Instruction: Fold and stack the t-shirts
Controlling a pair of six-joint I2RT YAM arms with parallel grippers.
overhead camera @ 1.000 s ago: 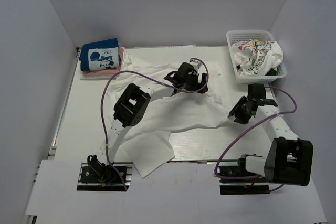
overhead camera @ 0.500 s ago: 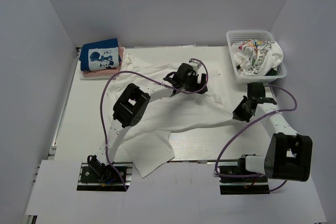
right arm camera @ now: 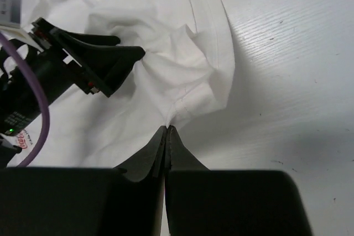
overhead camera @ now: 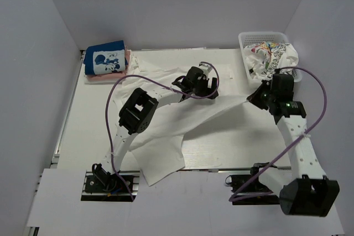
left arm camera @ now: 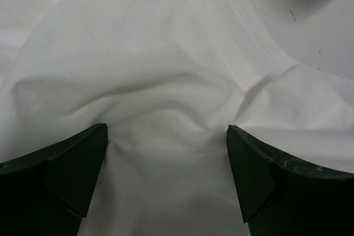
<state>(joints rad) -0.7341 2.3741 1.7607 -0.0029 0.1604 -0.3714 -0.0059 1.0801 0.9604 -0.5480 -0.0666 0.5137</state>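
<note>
Five t-shirts [overhead camera: 221, 117], one basket [overhead camera: 263, 33] (mesh)

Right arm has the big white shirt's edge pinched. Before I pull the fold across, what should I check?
1. right gripper jaws shut on the white t-shirt edge: ok.
2. left gripper jaws open, tips resting on the cloth: ok.
3. Single layer pinched: cannot tell.
4. Cloth lying flat: not ok, it is bunched between the left jaws and wrinkled across the table.
5. Room on the right: not ok, the right gripper sits close beside the basket.
6. Folded stack with the blue t-shirt on top is undisturbed: ok.
</note>
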